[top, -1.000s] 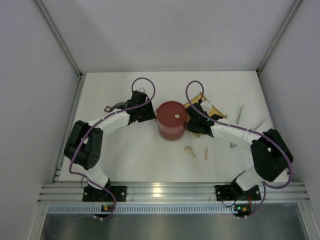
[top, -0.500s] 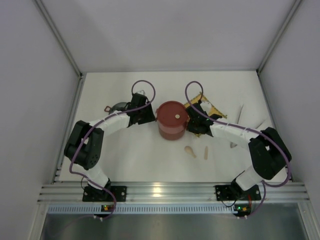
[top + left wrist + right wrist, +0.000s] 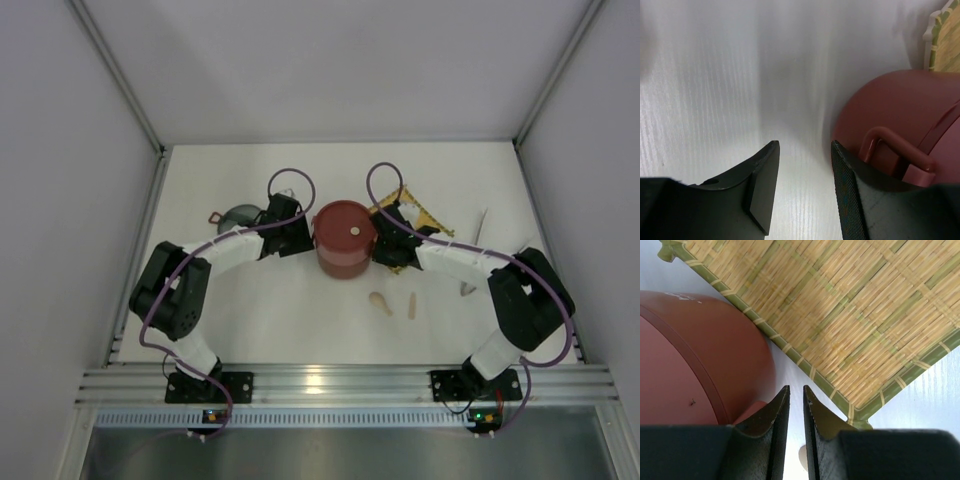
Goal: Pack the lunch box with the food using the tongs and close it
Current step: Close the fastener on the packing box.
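The maroon lunch box (image 3: 345,240) stands closed mid-table, its flat lid with a pale centre dot on top. My left gripper (image 3: 301,237) is at its left side, open, nothing between the fingers (image 3: 805,145); the right finger lies against the box's side handle (image 3: 890,145). On the box's right side, between the box (image 3: 700,355) and the yellow mat (image 3: 855,305), sits my right gripper (image 3: 385,247). It is open by only a narrow gap (image 3: 796,388), with bare table showing through. The slim silvery tongs (image 3: 480,228) lie at the far right. The food is hidden.
A grey steel bowl (image 3: 238,215) with a small maroon handle sits behind the left arm. A beige spoon (image 3: 380,302) and stick (image 3: 412,305) lie in front of the box. The mat (image 3: 418,215) is behind the right gripper. White walls enclose the table.
The left gripper has shifted slightly toward the front of the table, uncovering the grey bowl behind it. The right gripper has edged slightly closer to the box.
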You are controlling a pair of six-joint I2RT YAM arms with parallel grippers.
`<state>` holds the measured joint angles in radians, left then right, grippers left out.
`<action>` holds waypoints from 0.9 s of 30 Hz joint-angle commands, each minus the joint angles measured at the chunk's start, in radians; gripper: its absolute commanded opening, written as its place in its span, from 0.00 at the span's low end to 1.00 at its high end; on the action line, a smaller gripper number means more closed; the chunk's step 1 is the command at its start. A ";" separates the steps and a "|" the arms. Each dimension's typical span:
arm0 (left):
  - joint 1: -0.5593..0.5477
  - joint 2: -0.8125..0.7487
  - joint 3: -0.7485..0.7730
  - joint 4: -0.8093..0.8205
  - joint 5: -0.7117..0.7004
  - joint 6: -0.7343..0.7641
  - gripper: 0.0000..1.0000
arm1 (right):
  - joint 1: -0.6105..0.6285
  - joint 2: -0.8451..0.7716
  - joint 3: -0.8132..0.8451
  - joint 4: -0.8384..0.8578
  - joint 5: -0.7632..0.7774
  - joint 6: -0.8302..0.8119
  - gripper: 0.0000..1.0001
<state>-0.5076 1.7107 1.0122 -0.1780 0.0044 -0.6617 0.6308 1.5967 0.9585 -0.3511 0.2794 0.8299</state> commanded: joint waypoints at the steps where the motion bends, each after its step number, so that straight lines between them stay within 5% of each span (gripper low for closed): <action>1: -0.043 -0.016 0.048 -0.044 0.006 -0.016 0.51 | 0.007 -0.023 0.062 0.077 -0.013 0.020 0.18; 19: -0.040 -0.242 -0.055 -0.221 -0.307 -0.093 0.50 | -0.129 -0.078 0.068 0.006 -0.026 -0.063 0.19; 27: -0.039 -0.359 -0.086 -0.238 -0.334 -0.099 0.51 | -0.132 0.078 0.295 -0.039 -0.120 -0.213 0.20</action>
<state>-0.5495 1.4109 0.9325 -0.4061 -0.2905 -0.7444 0.5014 1.6325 1.1671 -0.3870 0.2199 0.6888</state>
